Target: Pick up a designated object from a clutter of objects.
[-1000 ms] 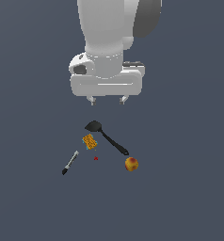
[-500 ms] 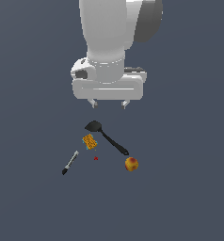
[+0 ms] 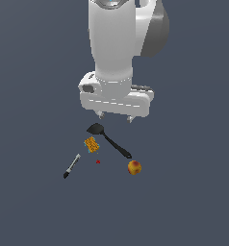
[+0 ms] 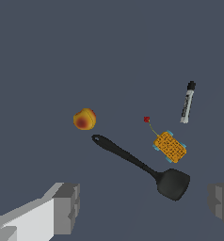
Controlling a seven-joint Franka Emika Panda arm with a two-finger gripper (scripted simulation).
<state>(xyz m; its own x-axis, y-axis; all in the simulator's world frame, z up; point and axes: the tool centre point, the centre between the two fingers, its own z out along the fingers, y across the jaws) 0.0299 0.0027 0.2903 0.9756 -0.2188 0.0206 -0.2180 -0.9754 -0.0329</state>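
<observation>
Exterior view: the gripper (image 3: 115, 116) is hanging above the clutter, its two short fingertips (image 3: 101, 115) pointing down and standing wide apart with nothing between them. Below it the black spatula (image 3: 108, 140) is lying on the grey floor (image 3: 34, 202), blade toward the arm, handle running toward the exterior view's right. The orange-yellow toy (image 3: 91, 143) is sitting just beside the blade. The marker (image 3: 72, 166) is lying apart on the exterior view's left. The peach-like fruit (image 3: 134, 167) is resting near the handle's tip, not touching it. A small red dot (image 3: 98, 162) is showing between marker and fruit.

Wrist view: both fingers (image 4: 67, 208) are appearing at the frame's edges, spread wide and holding nothing. The fruit (image 4: 84, 119) is sitting free, close to the spatula (image 4: 142, 166) handle end. The marker (image 4: 187, 101) is lying separate; the red dot (image 4: 146, 119) is joined to the toy by a thin string.
</observation>
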